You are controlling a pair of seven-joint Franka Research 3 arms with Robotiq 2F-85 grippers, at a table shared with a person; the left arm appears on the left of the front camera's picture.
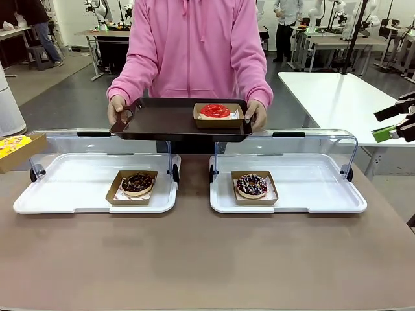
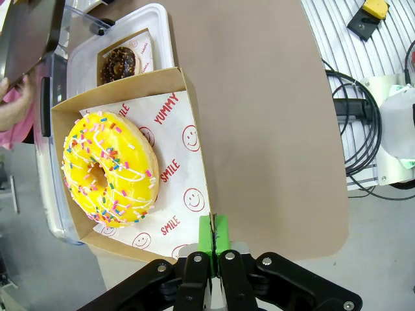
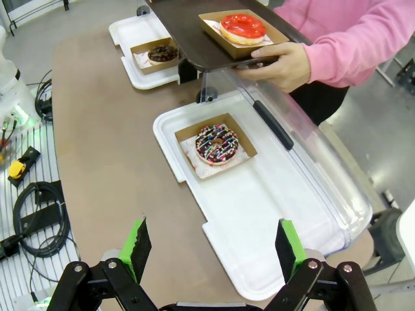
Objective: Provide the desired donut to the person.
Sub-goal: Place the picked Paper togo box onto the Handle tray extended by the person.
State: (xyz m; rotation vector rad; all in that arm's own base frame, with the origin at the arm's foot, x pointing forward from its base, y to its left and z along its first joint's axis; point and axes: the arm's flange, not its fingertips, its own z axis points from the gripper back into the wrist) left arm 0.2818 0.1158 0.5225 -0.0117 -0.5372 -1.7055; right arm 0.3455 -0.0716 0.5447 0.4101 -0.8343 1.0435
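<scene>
**Yellow donut held by its box wall, tray waiting across the worktop**

The brown worktop [image 1: 194,259] carries two white display cases with clear lids raised; the left case [image 1: 71,194] holds a chocolate donut [image 1: 137,184] in its box, the right case [image 1: 311,194] a dark donut with coloured sprinkles [image 1: 251,185]. Across them the person [image 1: 191,45] in a pink hooded top holds out a dark tray [image 1: 162,120] with both hands; a red-glazed donut [image 1: 214,111] in a box already sits on its right half, and the left half is bare.

The yellow sprinkled donut [image 2: 110,168] lies in an open cardboard box [image 2: 188,110] on printed paper, seen at the left edge of the front view, off the worktop's surface. It looks light; the glaze is soft and would smear, so the box is the sensible place to take hold. Thin card flexes, and a single-wall pinch leaves the load hanging to one side, so the box may tilt.

The left tool [image 2: 213,249] is clamped on the box's near wall, its green pads pinching the card edge, the donut lying just beyond the fingertips. The right tool [image 3: 214,249] hangs with jaws spread wide and nothing between them, out beyond the right end of the right case, well apart from the yellow donut.
</scene>
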